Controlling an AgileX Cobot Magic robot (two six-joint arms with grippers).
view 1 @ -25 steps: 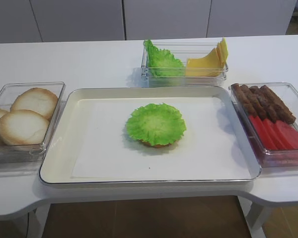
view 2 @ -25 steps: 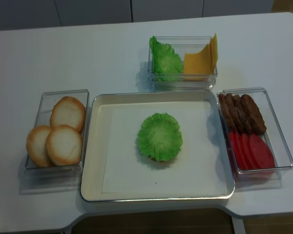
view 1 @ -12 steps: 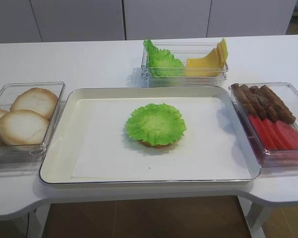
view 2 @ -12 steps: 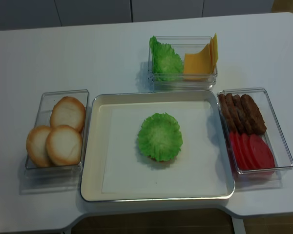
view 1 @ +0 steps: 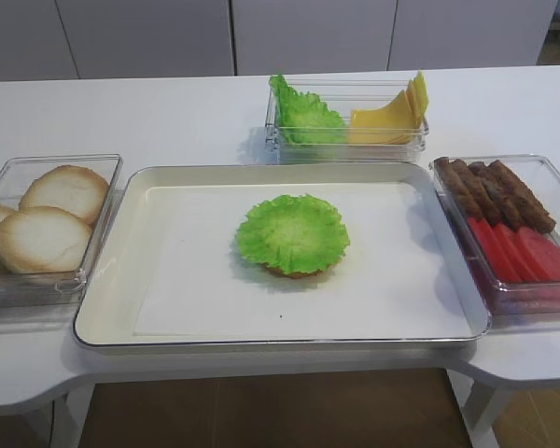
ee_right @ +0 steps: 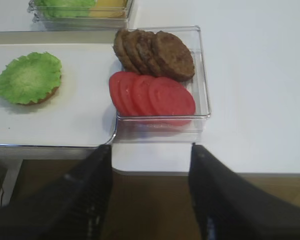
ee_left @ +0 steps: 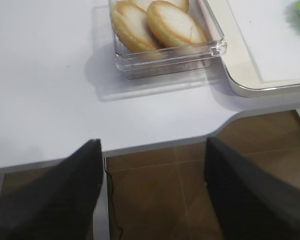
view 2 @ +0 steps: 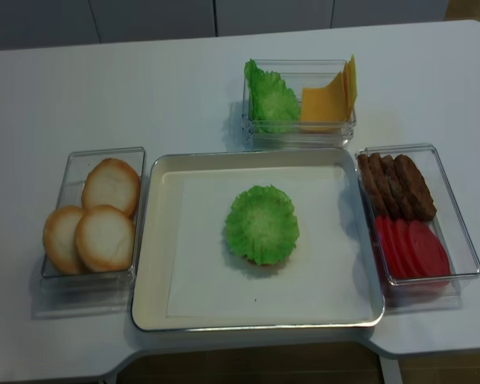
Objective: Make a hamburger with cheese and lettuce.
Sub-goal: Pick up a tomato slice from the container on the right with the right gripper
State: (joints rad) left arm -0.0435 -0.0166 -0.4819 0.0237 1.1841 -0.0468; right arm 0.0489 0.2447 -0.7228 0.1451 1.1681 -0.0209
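- Nothing is seen to have moved since the earlier frames; every item lies where it lay a second ago.
- The hamburger [view 1: 293, 235] is found near the middle of the cream tray [view 1: 121, 215], on a white sheet; only a tan bun base under a ruffled green leaf can be seen, with nothing on top of it.
- The cheese [view 1: 390, 117] is kept in the right part of a clear box [view 1: 347, 149] behind the tray, its yellow slices leaning in a fanned stack.
- The lettuce [view 1: 303, 114] is stacked in the left part of the same box, just beside the cheese.
- Three pale bun halves [view 1: 43, 239] are held in a clear box on the desk [view 1: 149, 107], just left of the tray.
- Brown patties [ee_right: 155, 52] and red tomato slices [ee_right: 152, 95] are laid overlapping in a clear box just right of the tray, the patties at the far end.
- The right gripper [ee_right: 150, 200] is seen in its wrist view below the desk edge, near the tomato box; its jaws are spread wide with nothing between them.
- The left gripper [ee_left: 152, 190] is seen in its wrist view below the desk edge, near the bun box; its jaws are likewise parted and nothing is gripped.
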